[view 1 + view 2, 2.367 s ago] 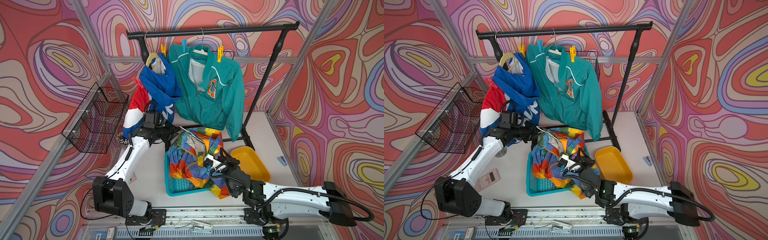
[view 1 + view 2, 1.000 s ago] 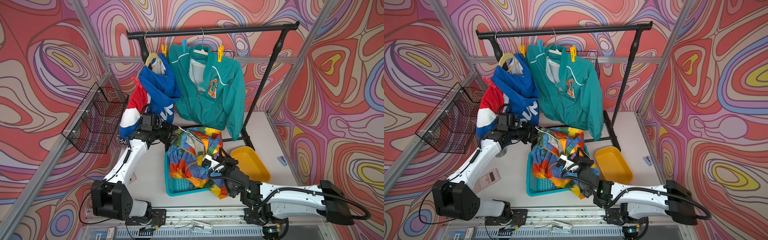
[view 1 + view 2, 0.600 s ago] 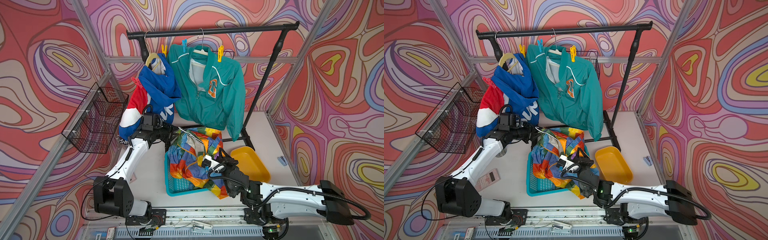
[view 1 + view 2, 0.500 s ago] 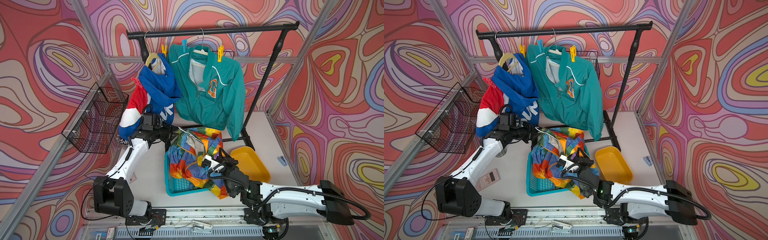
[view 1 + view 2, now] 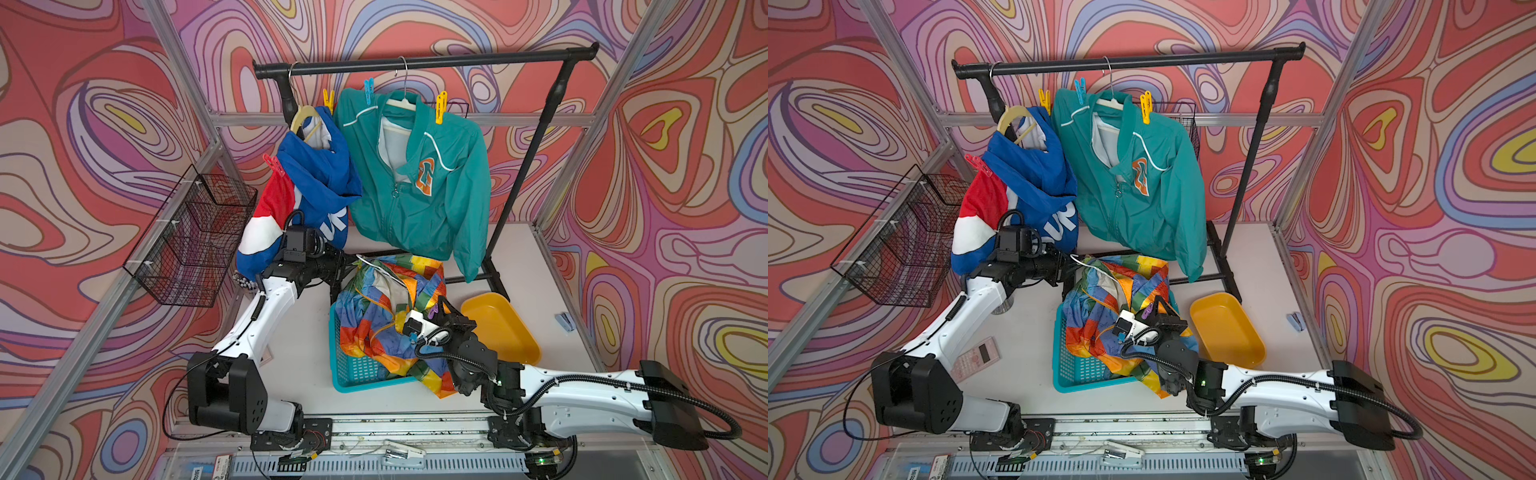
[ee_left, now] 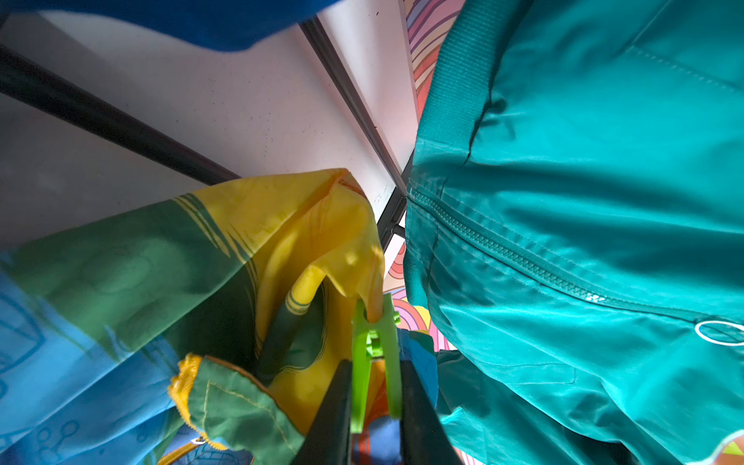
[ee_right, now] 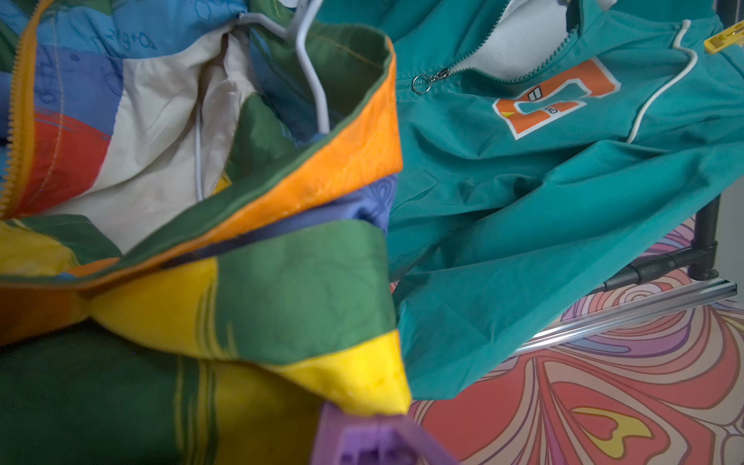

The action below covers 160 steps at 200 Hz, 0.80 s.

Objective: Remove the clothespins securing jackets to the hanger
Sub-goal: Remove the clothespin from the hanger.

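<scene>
The left gripper pinched the green clothespin by its legs, long axis in line with the gripper, mouth outward on a yellow fold of the rainbow jacket, with the teal jacket crowding just beside. The right gripper clamped a purple clothespin. Neither gripper had shifted much since a second earlier

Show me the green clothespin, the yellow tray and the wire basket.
green clothespin (image 6: 376, 350), left wrist view, hinge
yellow tray (image 5: 498, 328), in a top view, bare floor
wire basket (image 5: 189, 243), in a top view, side mesh
</scene>
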Tool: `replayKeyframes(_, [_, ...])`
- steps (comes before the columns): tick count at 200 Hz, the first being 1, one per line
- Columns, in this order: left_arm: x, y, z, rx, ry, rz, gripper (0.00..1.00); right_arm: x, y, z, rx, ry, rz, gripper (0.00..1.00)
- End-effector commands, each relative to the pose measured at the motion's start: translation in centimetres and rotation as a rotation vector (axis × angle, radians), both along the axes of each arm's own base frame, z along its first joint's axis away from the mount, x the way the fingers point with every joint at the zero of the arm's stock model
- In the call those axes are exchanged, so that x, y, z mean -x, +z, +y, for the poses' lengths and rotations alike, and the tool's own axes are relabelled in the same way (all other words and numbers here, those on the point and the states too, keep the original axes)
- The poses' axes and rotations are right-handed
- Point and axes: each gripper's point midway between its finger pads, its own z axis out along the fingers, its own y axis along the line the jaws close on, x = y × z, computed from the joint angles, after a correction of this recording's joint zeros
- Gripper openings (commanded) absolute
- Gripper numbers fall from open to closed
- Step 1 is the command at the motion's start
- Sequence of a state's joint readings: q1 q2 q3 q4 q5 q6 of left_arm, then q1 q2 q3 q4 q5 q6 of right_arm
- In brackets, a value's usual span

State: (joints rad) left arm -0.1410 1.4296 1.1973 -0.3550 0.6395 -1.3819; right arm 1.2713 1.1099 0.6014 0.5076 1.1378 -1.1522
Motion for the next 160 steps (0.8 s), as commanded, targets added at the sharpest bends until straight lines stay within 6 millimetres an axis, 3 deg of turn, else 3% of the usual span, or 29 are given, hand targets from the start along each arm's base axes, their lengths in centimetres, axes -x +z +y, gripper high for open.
replayKeyframes(1, [-0.3,-0.9,0.4,0.023,0.023,0.021,0.16,0.2,1.4,0.0,-0.058,0.002,-0.019,0.00])
replayKeyframes(34, [-0.5,-0.2,0.8,0.029,0.035,0.002,0.16,0.3,1.5,-0.3,-0.075,0.002,-0.014,0.00])
replayKeyframes(88, [-0.8,3.7,1.7,0.015,0.047,-0.093,0.16,0.5,1.4,-0.8,-0.107,0.010,0.040,0.00])
replayKeyframes(133, [0.4,6.5,2.5,-0.040,0.048,-0.180,0.14,0.5,1.6,0.0,-0.179,0.058,0.125,0.00])
replayKeyframes(160, [1.4,6.7,2.7,-0.047,0.047,-0.193,0.14,0.1,2.2,0.2,-0.251,0.076,0.163,0.00])
